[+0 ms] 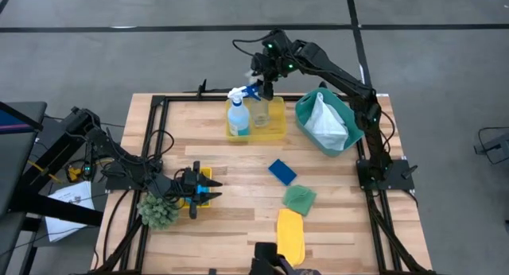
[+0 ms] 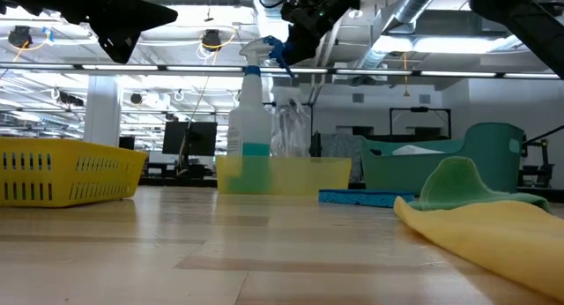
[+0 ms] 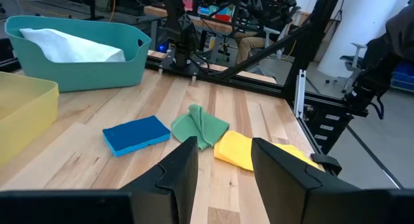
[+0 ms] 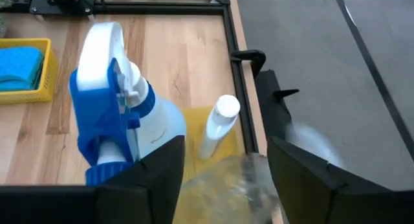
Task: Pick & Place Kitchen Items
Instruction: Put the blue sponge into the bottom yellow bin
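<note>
Yellow tray (image 1: 278, 132): far side — holds spray bottle (image 1: 237, 114) and clear bottle (image 1: 260, 110) upright, grouped for storage.
Right gripper (image 1: 266, 83): above that tray, fingers spread, nothing between them; probably just let the clear bottle go.
Left gripper (image 1: 208, 188): above the small yellow tray, jaws parted, empty, waiting.
Loose items: blue sponge (image 1: 281, 172), green cloth (image 1: 300, 199), yellow cloth (image 1: 290, 234) — on bare wood, unsorted.

Three bottles (image 1: 238, 116), two blue sponges (image 1: 281, 172), three cloths (image 1: 300, 199), two yellow trays (image 1: 278, 120).
</note>
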`<state>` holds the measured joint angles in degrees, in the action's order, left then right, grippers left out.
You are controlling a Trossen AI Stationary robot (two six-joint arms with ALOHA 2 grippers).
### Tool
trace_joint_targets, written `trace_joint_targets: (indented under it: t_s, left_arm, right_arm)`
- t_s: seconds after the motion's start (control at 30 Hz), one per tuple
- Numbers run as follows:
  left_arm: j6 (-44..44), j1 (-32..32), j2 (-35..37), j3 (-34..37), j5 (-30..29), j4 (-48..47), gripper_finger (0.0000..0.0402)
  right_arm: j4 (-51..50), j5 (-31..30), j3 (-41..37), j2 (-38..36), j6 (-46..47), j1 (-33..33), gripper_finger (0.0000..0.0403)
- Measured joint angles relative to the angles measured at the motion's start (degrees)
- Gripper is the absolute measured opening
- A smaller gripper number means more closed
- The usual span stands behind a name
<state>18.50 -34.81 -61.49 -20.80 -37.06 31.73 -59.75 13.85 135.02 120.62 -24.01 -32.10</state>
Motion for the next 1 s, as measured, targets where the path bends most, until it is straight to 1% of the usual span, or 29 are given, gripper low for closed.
trace_joint_targets:
  t_s: [0.33, 0.77, 1.0]
  left_arm:
    - [0.0, 0.0, 0.0, 0.0, 0.0, 0.0, 0.0140]
    - [0.0, 0.0, 0.0, 0.0, 0.0, -0.1, 0.0140]
    - [0.0, 0.0, 0.0, 0.0, 0.0, -0.7, 0.0140]
  right_arm:
    - [-0.1, -1.1, 0.0, 0.0, 0.0, -0.3, 0.0214]
    - [-0.2, -5.2, 0.0, 0.0, 1.1, -1.3, 0.0214]
    - [-0.3, -5.4, 0.0, 0.0, 2.2, -1.8, 0.0214]
